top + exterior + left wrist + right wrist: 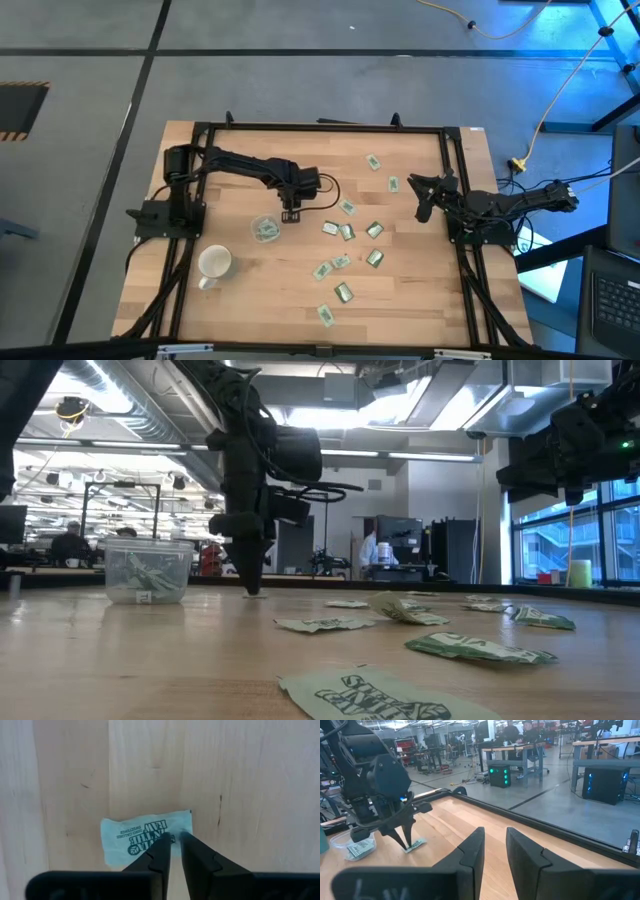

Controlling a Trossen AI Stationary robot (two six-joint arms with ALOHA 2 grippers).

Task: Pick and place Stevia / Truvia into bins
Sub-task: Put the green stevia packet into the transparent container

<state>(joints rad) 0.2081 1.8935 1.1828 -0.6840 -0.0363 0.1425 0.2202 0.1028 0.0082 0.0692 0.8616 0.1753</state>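
Note:
A green and white Stevia sachet (145, 837) lies flat on the wooden table, print up. My left gripper (175, 840) points straight down over it, its fingers a narrow gap apart, tips at the sachet's half nearer the cup. Beside it, toward the table's left, stands the clear cup (265, 229), (148, 570), with sachets inside. Several more sachets (345, 232) lie scattered to the right of my left gripper (291, 213). My right gripper (420, 195), (495, 845) hangs level above the table's right side, open with nothing between its fingers. My left gripper comes at the sachet from above, pointing down. Both fingertips (162, 845) stand on or just over the sachet's printed face near one short end (185, 822). The sachet lies flat on the table. Whether the tips touch it, I cannot tell.
A white mug (214, 263) with a handle stands near the table's front left, just before the cup. A black frame (320, 128) runs round the table. Bare wood lies along the far side and at the front right.

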